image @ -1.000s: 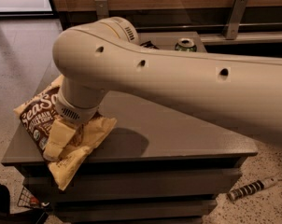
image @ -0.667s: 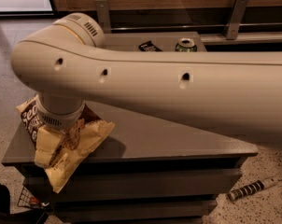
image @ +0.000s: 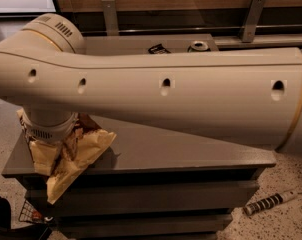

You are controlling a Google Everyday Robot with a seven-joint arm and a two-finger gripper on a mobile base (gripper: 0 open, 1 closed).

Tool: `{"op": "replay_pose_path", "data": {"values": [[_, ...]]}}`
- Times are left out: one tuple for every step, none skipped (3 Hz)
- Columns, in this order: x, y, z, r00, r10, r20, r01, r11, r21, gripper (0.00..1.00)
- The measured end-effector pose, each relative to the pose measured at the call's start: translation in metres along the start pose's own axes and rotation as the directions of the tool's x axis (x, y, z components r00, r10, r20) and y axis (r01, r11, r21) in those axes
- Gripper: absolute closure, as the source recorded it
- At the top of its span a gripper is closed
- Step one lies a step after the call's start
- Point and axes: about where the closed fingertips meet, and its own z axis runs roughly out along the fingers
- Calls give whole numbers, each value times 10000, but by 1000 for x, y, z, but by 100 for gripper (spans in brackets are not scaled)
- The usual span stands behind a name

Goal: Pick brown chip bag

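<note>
The brown chip bag [image: 83,146] lies crumpled at the front left corner of the grey table [image: 191,154]. Its pale yellow edges show, with a little of the dark brown panel, and one corner hangs over the table's front edge. My gripper [image: 43,156] comes straight down from the wrist onto the left part of the bag and touches it. The big cream arm crosses the whole view and hides the bag's upper part.
A drink can [image: 197,46] and a small flat black wrapper [image: 158,48] lie at the table's far edge, next to a wooden wall with metal brackets. A striped stick-like object [image: 268,203] lies on the speckled floor at the right. A wire basket [image: 31,214] stands at the lower left.
The arm and wrist have swung left and come down over the bag's left side. The brown lettered panel is now hidden. The bag itself has hardly moved.
</note>
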Motion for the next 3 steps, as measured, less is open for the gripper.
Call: {"op": "replay_pose_path", "data": {"values": [[0, 0, -1, 10000, -11, 9, 11, 10000, 15, 62], [-1, 0, -3, 10000, -11, 9, 11, 10000, 16, 85], [-2, 0, -5, 10000, -43, 33, 43, 10000, 34, 100]]}}
